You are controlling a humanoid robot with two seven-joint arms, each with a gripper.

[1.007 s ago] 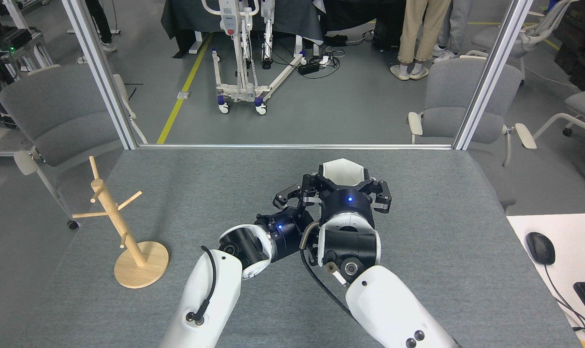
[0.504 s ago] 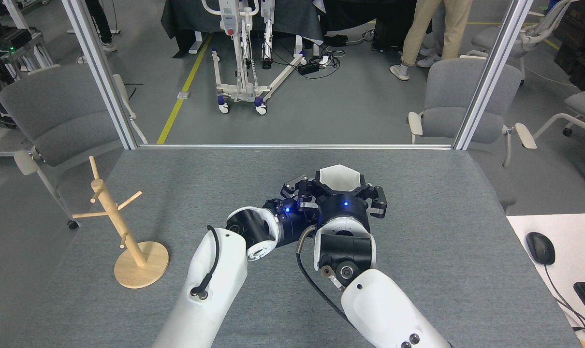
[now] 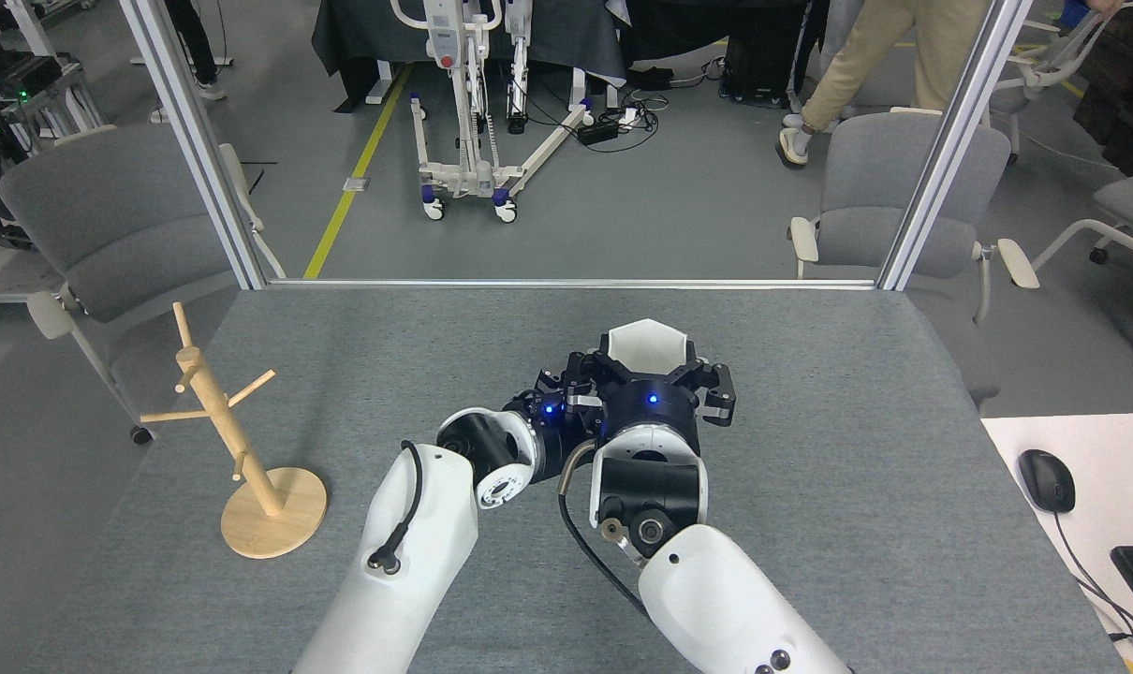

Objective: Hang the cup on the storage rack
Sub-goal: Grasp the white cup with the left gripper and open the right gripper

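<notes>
Both of our arms have drawn leftward over the worktop [image 3: 810, 468] since a second ago, carrying the cup [image 3: 648, 343] with them. From the head view, the right gripper [image 3: 651, 379] has its jaws closed around the cup's lower body, hexagonal rim pointing away from us, while the left gripper [image 3: 566, 393] presses in just beside it, its jaws too hidden to read. The storage rack [image 3: 234, 440] stands well apart to the left, so we judge the left arm nearer to it.

Robotics laboratory, grey test table [image 3: 810, 487] framed by aluminium posts [image 3: 950, 150], wheeled equipment stand [image 3: 478, 112], floor cables [image 3: 623, 117], office chairs [image 3: 875, 201]
</notes>
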